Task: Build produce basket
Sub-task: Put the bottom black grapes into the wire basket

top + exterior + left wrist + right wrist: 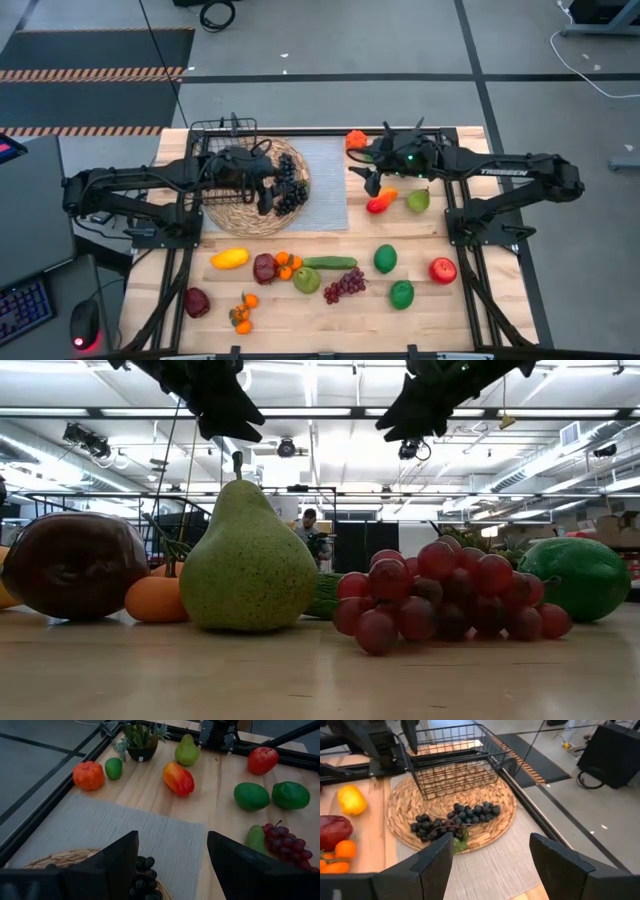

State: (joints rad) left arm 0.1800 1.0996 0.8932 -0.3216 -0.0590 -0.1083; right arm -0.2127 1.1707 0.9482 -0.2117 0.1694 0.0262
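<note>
The black wire basket stands on the far-left part of a round woven mat. A bunch of dark grapes lies on the mat beside it. My left gripper hangs open above the mat, right by the grapes. My right gripper hangs open in the air above an orange-red mango and holds nothing. More produce lies along the near half of the table: a yellow mango, a cucumber, red grapes, limes and a red apple.
A grey cloth lies under the mat's right part. A spiky potted plant, a green pear, an orange fruit and a small lime sit at the far right. Black frame rails border the table.
</note>
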